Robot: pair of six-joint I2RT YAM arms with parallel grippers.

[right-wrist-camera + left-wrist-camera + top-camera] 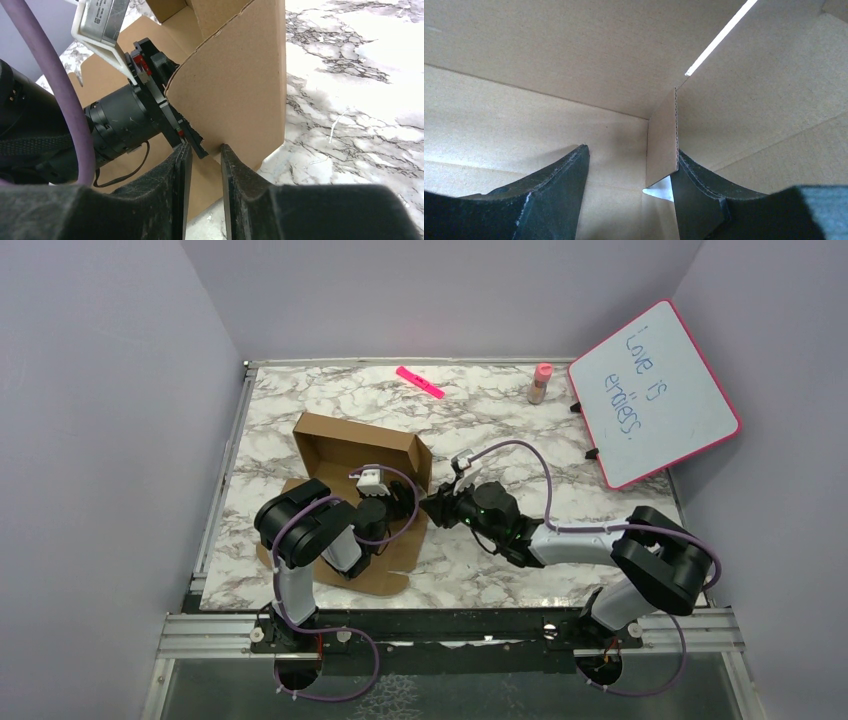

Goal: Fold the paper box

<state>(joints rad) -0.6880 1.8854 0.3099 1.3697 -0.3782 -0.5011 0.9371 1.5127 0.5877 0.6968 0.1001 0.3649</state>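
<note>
The box (345,440) sits half-formed on the left of the table (520,420), its back walls up. The left claw (629,170) is inside it, jaws wide and holding nothing, 1 finger (696,185) against a loose tab (663,140), I'd guess to brace that corner from within. The right claw (206,155) meets the side wall (235,90) from outside, jaws only narrowly parted with nothing between them, seemingly there to nudge the wall upright.
</note>
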